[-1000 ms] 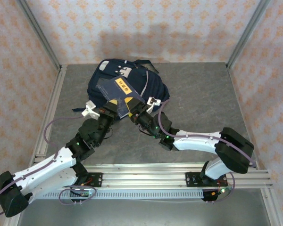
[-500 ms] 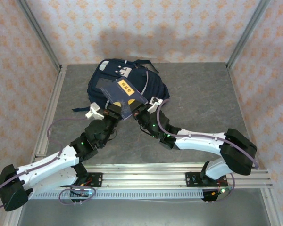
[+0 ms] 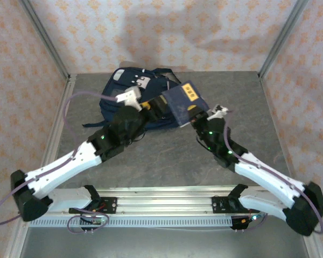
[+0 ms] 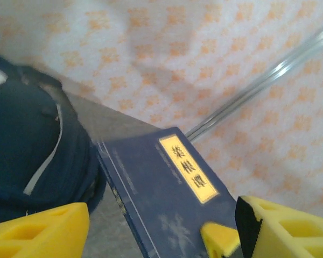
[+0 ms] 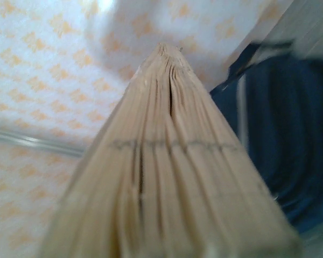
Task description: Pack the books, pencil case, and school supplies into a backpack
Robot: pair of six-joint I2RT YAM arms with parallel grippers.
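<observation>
Patterned walls ring your grey bench (image 3: 231,156), and the backpack (image 3: 124,99) lies near its far edge, left of centre. What's inside it, you can't tell. From above, your right gripper (image 3: 194,112) is clamped on a navy book (image 3: 184,98), lifted and tilted just beside the backpack's right side. Your right wrist view gives the book's tan page edges, close and blurred. Your left wrist view gives its cover and yellow label between yellow fingers (image 4: 37,231) spread wide. Your left gripper (image 3: 149,106) is open, holding nothing. Both arms reach forward, grippers near each other.
</observation>
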